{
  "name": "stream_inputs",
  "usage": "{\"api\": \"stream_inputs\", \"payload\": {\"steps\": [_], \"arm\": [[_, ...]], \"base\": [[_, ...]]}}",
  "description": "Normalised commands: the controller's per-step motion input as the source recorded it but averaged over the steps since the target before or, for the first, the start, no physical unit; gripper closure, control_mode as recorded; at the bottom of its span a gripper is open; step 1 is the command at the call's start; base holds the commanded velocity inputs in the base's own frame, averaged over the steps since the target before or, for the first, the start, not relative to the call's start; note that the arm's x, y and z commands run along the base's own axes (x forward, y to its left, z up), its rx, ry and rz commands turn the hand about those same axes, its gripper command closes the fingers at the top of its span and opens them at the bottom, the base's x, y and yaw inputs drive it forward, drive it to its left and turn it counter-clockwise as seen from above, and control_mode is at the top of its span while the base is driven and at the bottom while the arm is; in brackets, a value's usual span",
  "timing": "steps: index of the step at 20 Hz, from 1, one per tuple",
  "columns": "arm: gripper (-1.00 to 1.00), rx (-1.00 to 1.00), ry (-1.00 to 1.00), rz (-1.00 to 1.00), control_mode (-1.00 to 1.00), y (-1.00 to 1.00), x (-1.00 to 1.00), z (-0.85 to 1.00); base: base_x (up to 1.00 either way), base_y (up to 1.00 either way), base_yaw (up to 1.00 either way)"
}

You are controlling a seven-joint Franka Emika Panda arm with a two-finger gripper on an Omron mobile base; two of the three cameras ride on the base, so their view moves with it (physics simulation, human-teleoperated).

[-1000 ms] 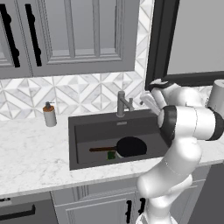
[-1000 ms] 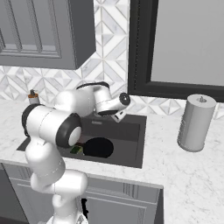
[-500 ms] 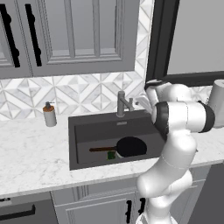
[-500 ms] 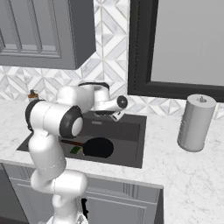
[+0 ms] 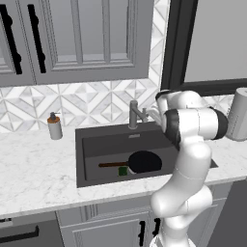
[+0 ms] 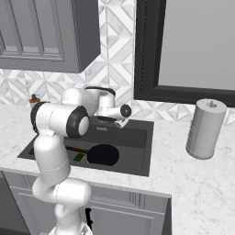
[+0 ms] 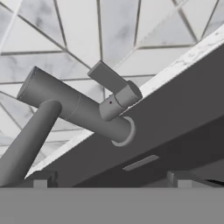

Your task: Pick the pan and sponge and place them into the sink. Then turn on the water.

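The black pan (image 5: 144, 161) lies flat in the dark sink (image 5: 106, 144), its reddish-brown handle pointing left. The green and yellow sponge (image 5: 123, 170) sits against the pan's front left edge. From the right base view, the pan (image 6: 103, 154) and sponge (image 6: 80, 157) rest on the floor of the sink (image 6: 133, 156). My gripper (image 5: 153, 115) hovers just right of the grey faucet (image 5: 134, 115), open and empty. In the hand view, the faucet (image 7: 74, 109) and its side lever (image 7: 111, 83) loom close ahead of my gripper (image 7: 109, 179). No water runs from the spout.
An orange-brown and white soap bottle (image 5: 55, 126) with a dark grey pump stands on the counter left of the sink. A grey paper towel roll (image 6: 205, 128) stands on the counter to the right. Tiled backsplash and cabinets rise behind the sink.
The hand has moved left and closer to the faucet over the back of the sink. Its jaws stay open; pan and sponge have not moved.
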Motion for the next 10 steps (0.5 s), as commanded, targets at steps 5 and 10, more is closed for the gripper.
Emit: {"api": "stream_inputs", "payload": {"steps": [5, 10], "arm": [[-1.00, 0.00, 0.00, 0.00, -1.00, 0.00, 0.34, 0.00], [-1.00, 0.00, 0.00, 0.00, -1.00, 0.00, 0.39, -0.01]], "base": [[0.00, 0.00, 0.00], [0.00, 0.00, 0.00]]}}
